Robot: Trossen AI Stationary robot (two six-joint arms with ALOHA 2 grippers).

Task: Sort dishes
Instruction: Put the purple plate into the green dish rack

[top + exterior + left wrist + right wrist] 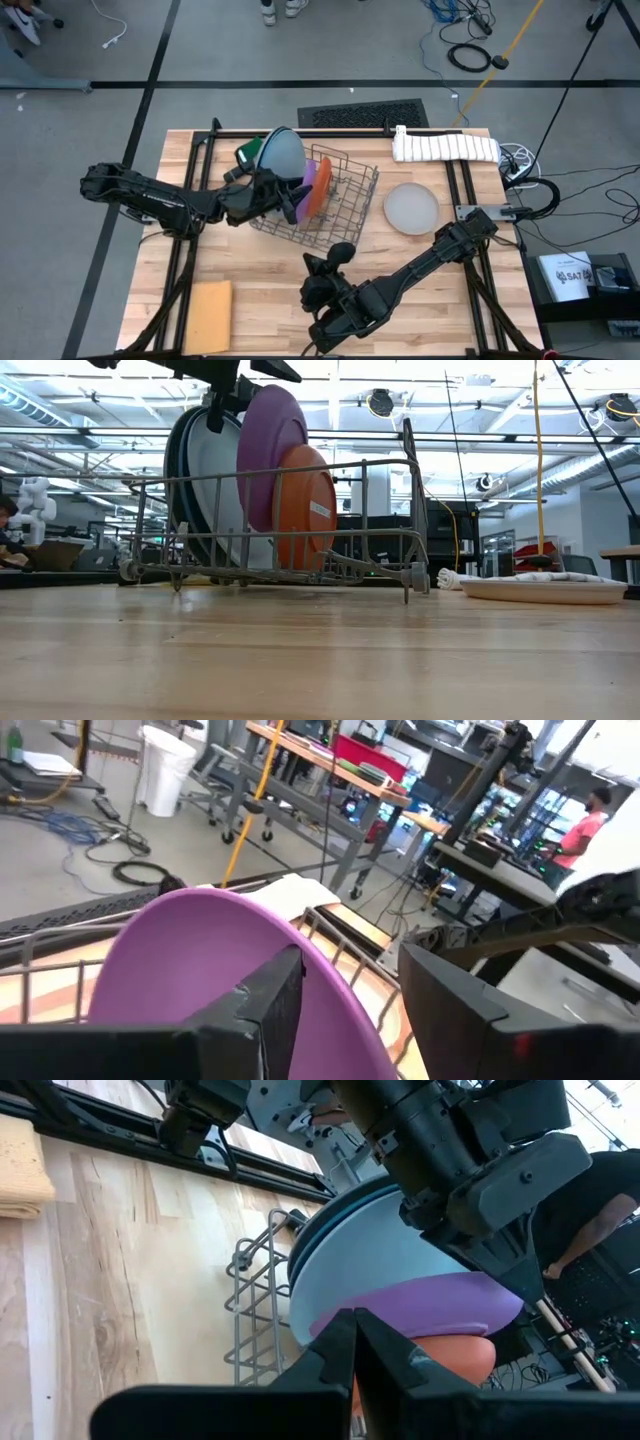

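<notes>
Left gripper (350, 1010) sits over the wire rack (345, 200), its fingers straddling the top rim of the purple plate (210, 960); whether they pinch it, cannot tell.

Purple plate stands upright in the rack directly below the gripper, orange plate (305, 505) just beyond.

Judged light, stiff and slick plastic; take hold at the top rim.

Low view shows the plates' stacking order.

High view shows the light grey plate (411, 208) flat on the table, and the right gripper (330, 265) clenched, idle.
</notes>
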